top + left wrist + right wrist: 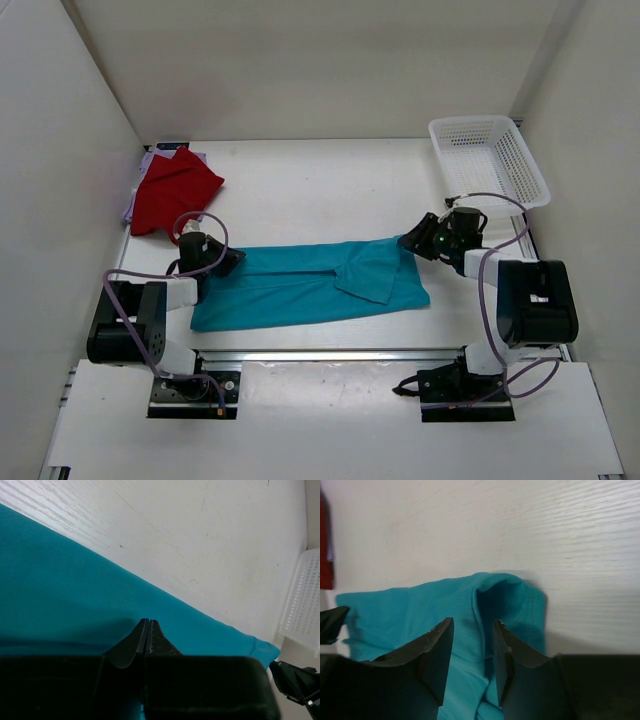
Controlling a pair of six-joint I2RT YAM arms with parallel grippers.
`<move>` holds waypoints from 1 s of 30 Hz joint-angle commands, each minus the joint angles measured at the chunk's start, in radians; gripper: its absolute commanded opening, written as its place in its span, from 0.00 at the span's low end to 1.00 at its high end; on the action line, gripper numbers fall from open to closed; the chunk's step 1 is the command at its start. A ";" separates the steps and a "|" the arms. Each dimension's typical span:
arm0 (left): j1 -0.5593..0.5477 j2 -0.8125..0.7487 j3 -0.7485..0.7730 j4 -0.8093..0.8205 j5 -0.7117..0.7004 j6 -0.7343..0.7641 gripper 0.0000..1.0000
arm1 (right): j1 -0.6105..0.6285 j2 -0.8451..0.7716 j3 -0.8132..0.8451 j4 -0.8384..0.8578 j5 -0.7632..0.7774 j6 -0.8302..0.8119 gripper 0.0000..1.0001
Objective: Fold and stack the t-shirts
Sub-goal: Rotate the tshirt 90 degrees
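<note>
Teal shirt (310,285) lies flat on the bench (320,190), stretched between the two sets of jaws and partly folded, with one flap doubled over at the right-jaws end. Left jaws are closed, tips together on the shirt's far-left edge, and look to be pinching a thin bit of cloth. Right jaws are parted with a raised fold of teal cloth between them, not clamped. Red shirt (175,190) sits beyond the left jaws with a lavender shirt (129,208) peeking out under it. White basket (530,175) is beyond the right jaws. The cloth looks light, limp and prone to wrinkling and sagging, so best pinch it at edges or corners. No labels or writing readable.
</note>
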 commanded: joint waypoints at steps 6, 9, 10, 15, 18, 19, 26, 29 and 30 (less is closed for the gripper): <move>0.028 0.029 -0.036 0.098 0.030 -0.044 0.05 | -0.060 0.083 -0.013 0.225 -0.137 0.125 0.14; 0.035 0.040 -0.044 0.103 0.038 -0.048 0.04 | -0.061 0.085 -0.010 0.249 -0.138 0.143 0.00; 0.037 0.043 -0.050 0.109 0.038 -0.052 0.04 | -0.069 0.086 -0.016 0.257 -0.135 0.154 0.00; 0.081 0.046 -0.062 0.114 0.030 -0.052 0.03 | -0.081 0.119 -0.009 0.266 -0.160 0.149 0.14; 0.087 0.044 -0.062 0.111 0.025 -0.051 0.03 | -0.075 0.129 -0.010 0.251 -0.161 0.137 0.36; 0.080 0.044 -0.059 0.111 0.022 -0.054 0.02 | -0.073 0.123 -0.004 0.231 -0.149 0.122 0.37; 0.081 0.055 -0.056 0.114 0.033 -0.046 0.01 | -0.058 0.165 0.011 0.258 -0.184 0.145 0.07; 0.081 0.050 -0.056 0.112 0.022 -0.043 0.02 | -0.079 0.165 -0.009 0.309 -0.189 0.177 0.00; 0.084 0.050 -0.056 0.108 0.021 -0.041 0.02 | -0.081 0.160 -0.012 0.315 -0.181 0.186 0.00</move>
